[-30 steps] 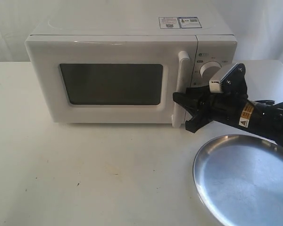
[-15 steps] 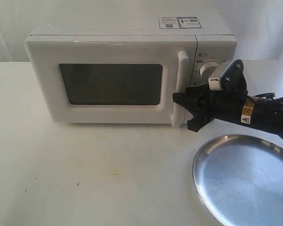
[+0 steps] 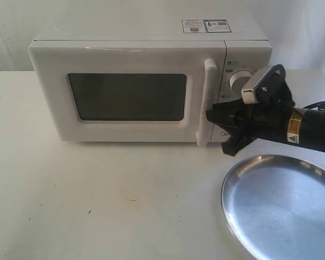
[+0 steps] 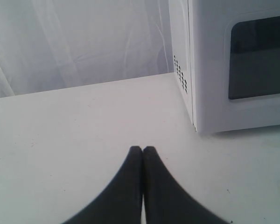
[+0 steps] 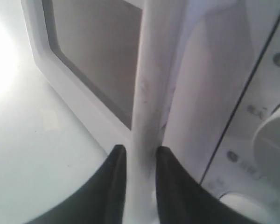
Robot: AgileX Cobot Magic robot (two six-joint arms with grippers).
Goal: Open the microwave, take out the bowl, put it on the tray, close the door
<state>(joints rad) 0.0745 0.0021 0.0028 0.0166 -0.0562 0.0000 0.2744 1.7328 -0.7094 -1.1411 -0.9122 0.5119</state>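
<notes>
The white microwave (image 3: 130,32) stands at the back of the table with its door (image 3: 124,59) closed. The bowl is hidden; the dark window shows nothing of it. My right gripper (image 3: 214,123) reaches in from the right and is shut on the door's vertical white handle (image 3: 209,81) near its lower end. In the right wrist view the handle (image 5: 151,93) sits between the two black fingers of the right gripper (image 5: 140,151), which press on both its sides. The silver tray (image 3: 281,206) lies empty at the front right. My left gripper (image 4: 143,149) is shut and empty, above bare table beside the microwave's side wall (image 4: 179,70).
The knob panel with a round white knob (image 3: 238,80) is right behind the right wrist. The right arm's black body (image 3: 309,130) hangs just above the tray's far rim. White curtain closes off the back. Open tabletop lies in front of the microwave.
The right gripper's jaws were already shut on the door handle a second ago and still are. The wrist has shifted slightly right. The door has not visibly moved.
</notes>
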